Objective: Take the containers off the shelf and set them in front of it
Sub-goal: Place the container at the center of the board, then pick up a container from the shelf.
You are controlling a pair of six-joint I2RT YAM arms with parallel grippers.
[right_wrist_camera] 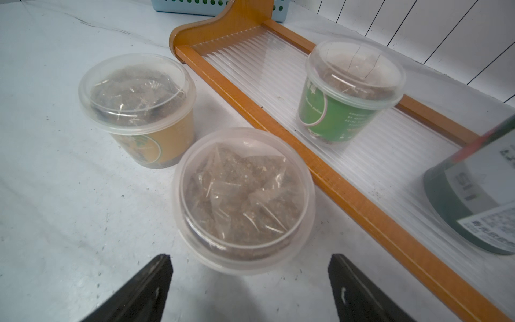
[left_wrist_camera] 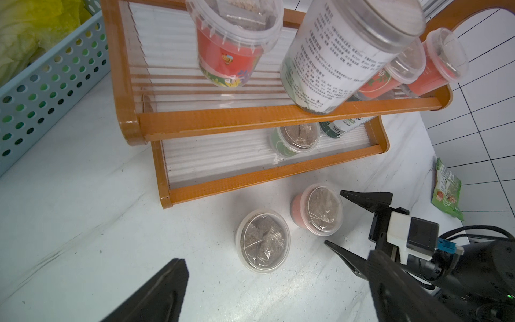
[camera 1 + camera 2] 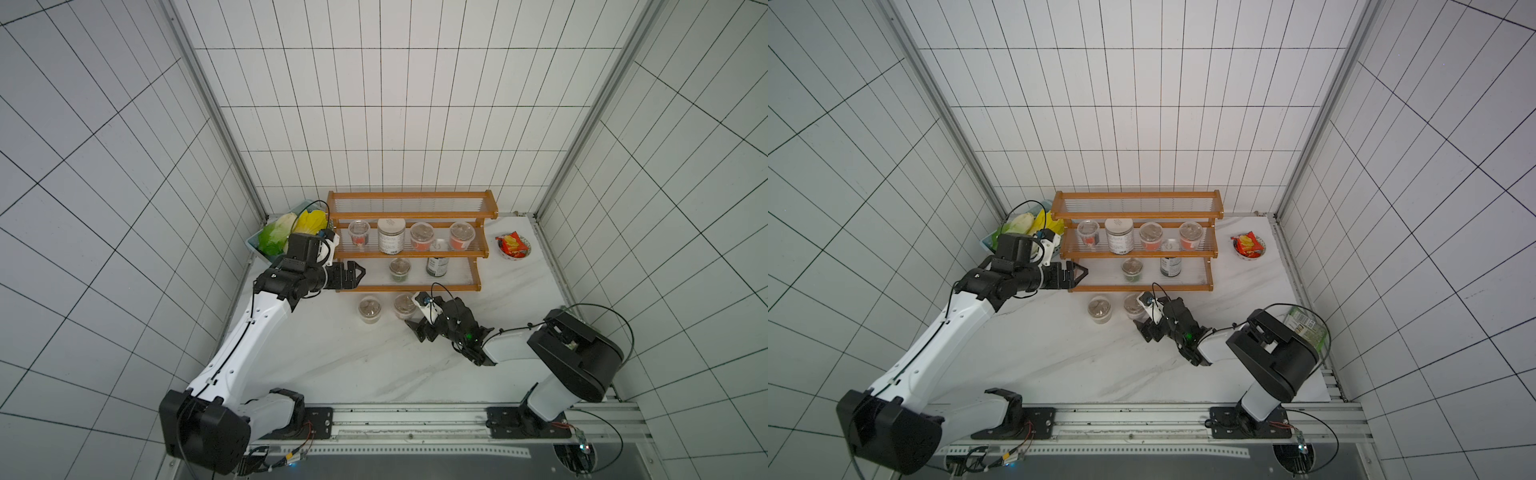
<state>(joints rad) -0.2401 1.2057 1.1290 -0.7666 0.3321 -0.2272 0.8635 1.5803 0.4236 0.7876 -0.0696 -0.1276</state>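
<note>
On the white marbled tabletop [image 3: 332, 365]: two small clear lidded plastic cups stand upright, near each other but apart. They are the red-banded cup [image 1: 242, 200] and the yellow-banded cup [image 1: 136, 111]. Both are just beside the front rail of the three-tier orange-brown wooden shelf [image 3: 374, 288] with clear slatted tiers.
Lowest tier: a clear green-banded cup [image 1: 351, 92] and a dark silver-topped jar [image 3: 437, 266], apart.
Middle tier: three clear red-banded cups [image 3: 359, 239] and a taller white-labelled jar [image 3: 391, 236] in a row; the top tier is bare.
Right gripper [image 3: 417, 330]: jaws wide and holding nothing, tips just short of the red-banded cup (the set-down looks finished).
Left gripper [image 3: 358, 275]: jaws wide and empty, hovering at the shelf's left end, level with the lower tiers.
Step in hand: probably clearing the right gripper off the placed cup, then fetching another container.
Doing it well: draw straight back along the jaw line, or lift first, before any swing, so no finger knocks the cup into its yellow neighbour.
Next fetch: the green-banded cup looks easiest. Come in from the front, close below the lid's rim, lift clear of the rail, and set it down apart from the two cups.
Risk: light cups tip readily, and the arms work close together here.
</note>
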